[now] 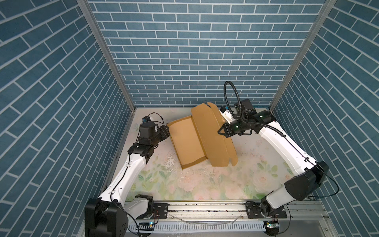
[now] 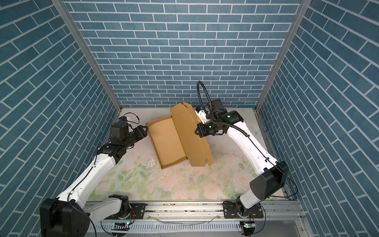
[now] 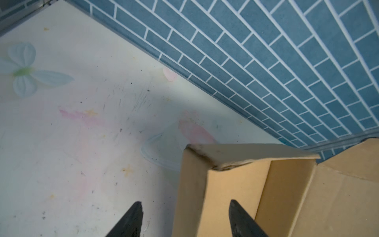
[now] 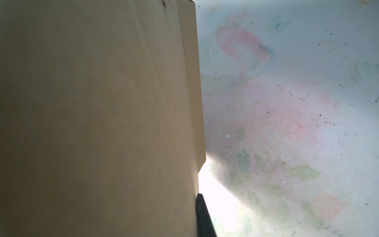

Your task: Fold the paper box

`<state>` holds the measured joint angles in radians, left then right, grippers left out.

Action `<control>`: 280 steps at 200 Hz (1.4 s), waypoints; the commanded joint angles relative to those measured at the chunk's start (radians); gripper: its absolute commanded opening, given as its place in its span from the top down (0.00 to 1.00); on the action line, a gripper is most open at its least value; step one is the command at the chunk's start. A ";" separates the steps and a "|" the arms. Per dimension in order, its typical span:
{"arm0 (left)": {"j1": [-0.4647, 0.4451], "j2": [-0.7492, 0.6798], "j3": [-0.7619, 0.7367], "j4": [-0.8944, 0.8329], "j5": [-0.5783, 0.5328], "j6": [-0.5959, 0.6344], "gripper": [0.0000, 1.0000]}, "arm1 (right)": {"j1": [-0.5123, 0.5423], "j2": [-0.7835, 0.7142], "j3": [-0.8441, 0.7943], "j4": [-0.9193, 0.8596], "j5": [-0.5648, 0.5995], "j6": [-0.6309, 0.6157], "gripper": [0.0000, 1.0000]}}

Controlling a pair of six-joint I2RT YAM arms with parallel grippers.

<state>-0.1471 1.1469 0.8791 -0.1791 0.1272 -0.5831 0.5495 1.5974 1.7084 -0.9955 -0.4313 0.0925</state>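
Spotted the box [image 1: 185, 141] toward the back-middle of the table [image 1: 205, 184], set askew, in both top views. Saw its tray [image 2: 166, 141] lying flat with low walls folded up, and the lid [image 1: 209, 131] raised at a slant from the tray's right side, with a flap [image 1: 231, 151] hanging off its far edge. Caught the left gripper [image 1: 167, 130] at the tray's back-left corner. Found it well open in the left wrist view, fingers [image 3: 131, 221] set either side of the tray's wall [image 3: 192, 184]: one over bare table, one inside the tray. Made out a clear gap to the cardboard on both sides, so nothing held. Noted a scuffed, crushed top corner [image 3: 205, 156] on that wall. Picked up the right gripper [image 1: 220, 132] at the lid's far edge, about midway along. Read it as fully closed, pinched on the lid's edge: in the right wrist view, just one finger [image 4: 203, 215] showing, tight against the cardboard, the other hidden behind the panel. Saw faded floral print and dark specks across the table.
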 commanded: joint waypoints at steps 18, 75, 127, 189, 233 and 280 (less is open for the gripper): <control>0.054 0.072 0.024 0.002 0.122 0.147 0.30 | 0.009 0.158 0.172 -0.154 0.078 -0.205 0.95; 0.084 0.173 -0.005 0.105 0.182 0.095 0.31 | 0.012 0.335 0.357 -0.190 0.079 -0.274 0.84; 0.093 0.240 0.018 0.106 0.166 0.117 0.30 | 0.021 0.430 0.472 -0.169 0.096 -0.268 0.65; 0.122 0.314 0.031 0.096 0.178 0.134 0.30 | 0.044 0.500 0.597 -0.157 0.103 -0.244 0.54; 0.127 0.362 0.064 0.074 0.191 0.170 0.30 | 0.049 0.467 0.621 -0.153 0.171 -0.181 0.51; 0.121 0.439 0.126 0.025 0.210 0.259 0.28 | 0.049 0.223 0.307 0.089 0.439 0.122 0.48</control>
<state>-0.0257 1.5520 0.9775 -0.1150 0.3218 -0.3935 0.5957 2.0010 2.1777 -1.0443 -0.1749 0.0227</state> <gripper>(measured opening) 0.715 0.506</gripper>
